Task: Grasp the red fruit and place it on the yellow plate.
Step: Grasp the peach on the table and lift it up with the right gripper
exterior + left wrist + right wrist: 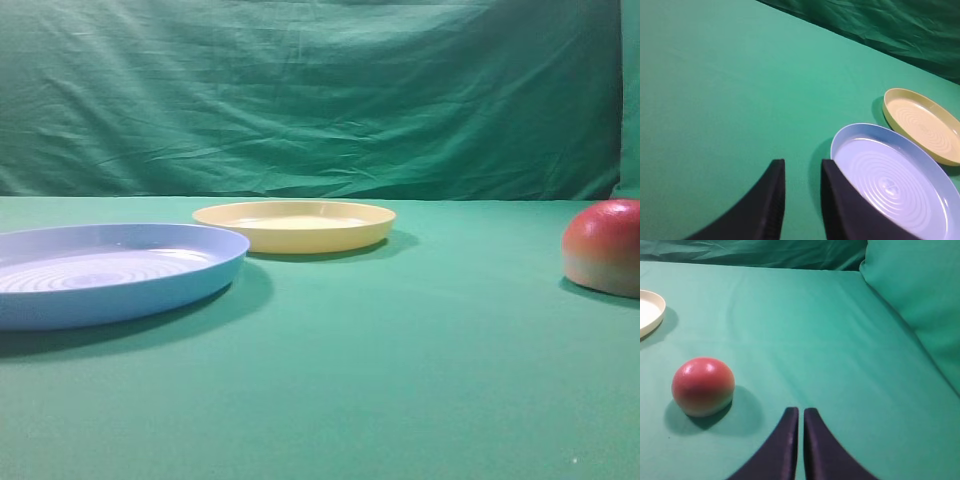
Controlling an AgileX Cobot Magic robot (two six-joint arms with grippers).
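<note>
A blue plate (pixel 110 275) with rings is sitting on the green cloth (pixel 400 380), a wrinkled green curtain (pixel 300 90) hanging behind.

From my station, neither arm shows in the exterior high view. My left gripper (pixel 801 167) hangs above the cloth, black fingers (pixel 771 200) parted by a narrow gap, nothing between them. My right gripper (pixel 800 412) has its fingertips (pixel 789 420) nearly touching, only a slit between, holding nothing.
</note>
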